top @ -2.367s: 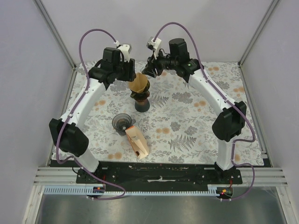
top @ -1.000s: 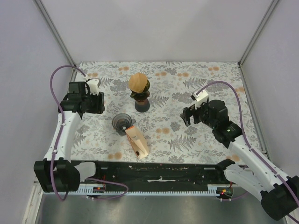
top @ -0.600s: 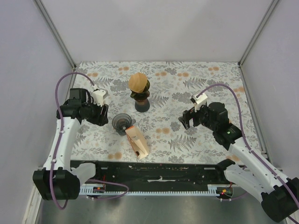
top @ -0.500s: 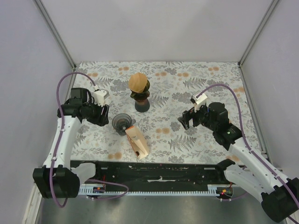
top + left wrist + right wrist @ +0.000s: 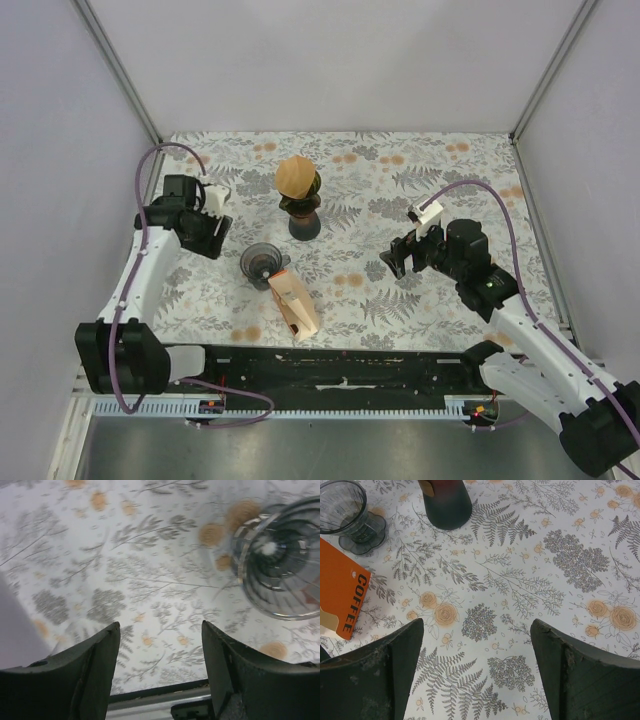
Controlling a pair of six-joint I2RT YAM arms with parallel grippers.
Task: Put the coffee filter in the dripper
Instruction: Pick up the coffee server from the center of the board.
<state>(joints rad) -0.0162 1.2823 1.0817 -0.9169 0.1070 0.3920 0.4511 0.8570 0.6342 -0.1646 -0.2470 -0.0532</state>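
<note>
From above, the brown coffee filter [image 5: 296,176] sits in the dark dripper [image 5: 301,204] on top of a dark pot [image 5: 305,228], far back on the flowery bench [image 5: 450,180]. It looks a bit tipped. The left pincer [image 5: 208,238] and the right pincer [image 5: 396,258] are both well apart from it.

The left wrist view shows its pincer spread wide, with only bench between the fingers. A glass dripper [image 5: 280,565] stands near, off to one side.

The right wrist view shows that pincer spread wide too, holding nothing. An orange box [image 5: 340,590] lies next to the glass dripper.

The job looks done, but the paper is light and sits high, so I think a bump on the pot could make it fall out. The left arm is close to the glass dripper and could knock it over.
</note>
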